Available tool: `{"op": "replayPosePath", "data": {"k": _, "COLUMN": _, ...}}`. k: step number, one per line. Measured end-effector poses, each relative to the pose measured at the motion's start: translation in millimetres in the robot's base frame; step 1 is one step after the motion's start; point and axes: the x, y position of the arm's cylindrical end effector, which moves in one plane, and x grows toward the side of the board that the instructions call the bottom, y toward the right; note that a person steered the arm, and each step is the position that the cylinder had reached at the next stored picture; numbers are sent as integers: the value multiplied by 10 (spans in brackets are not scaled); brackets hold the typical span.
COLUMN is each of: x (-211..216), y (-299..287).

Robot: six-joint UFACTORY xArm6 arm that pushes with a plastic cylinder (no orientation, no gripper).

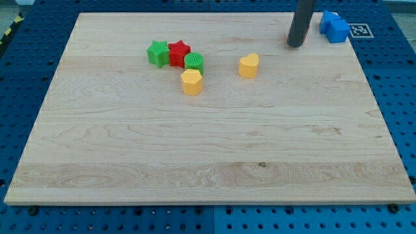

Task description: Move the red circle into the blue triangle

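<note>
My tip (296,45) rests on the wooden board (208,149) near the view's top right. A blue block (335,27) of unclear shape lies just right of the tip, at the board's top right corner. The edges of a red block, likely the red circle, show from behind the tip; the other red block is a red star (178,53) at the upper left. It sits between a green star (156,53) and a green circle (194,63), touching both. A yellow rounded block (192,82) lies just below the green circle. A yellow heart (248,65) lies alone, below and left of the tip.
The board lies on a blue perforated table (390,71). A white marker tag (359,29) is fixed to the table, right of the blue block.
</note>
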Motion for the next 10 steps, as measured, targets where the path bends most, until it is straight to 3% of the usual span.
{"op": "replayPosePath", "data": {"k": 2, "x": -44, "y": -426}}
{"op": "replayPosePath", "data": {"k": 4, "x": -584, "y": -25}}
{"op": "replayPosePath", "data": {"k": 5, "x": -615, "y": 31}}
{"op": "replayPosePath", "data": {"k": 7, "x": -176, "y": -305}}
{"op": "replayPosePath", "data": {"k": 10, "x": -244, "y": 69}}
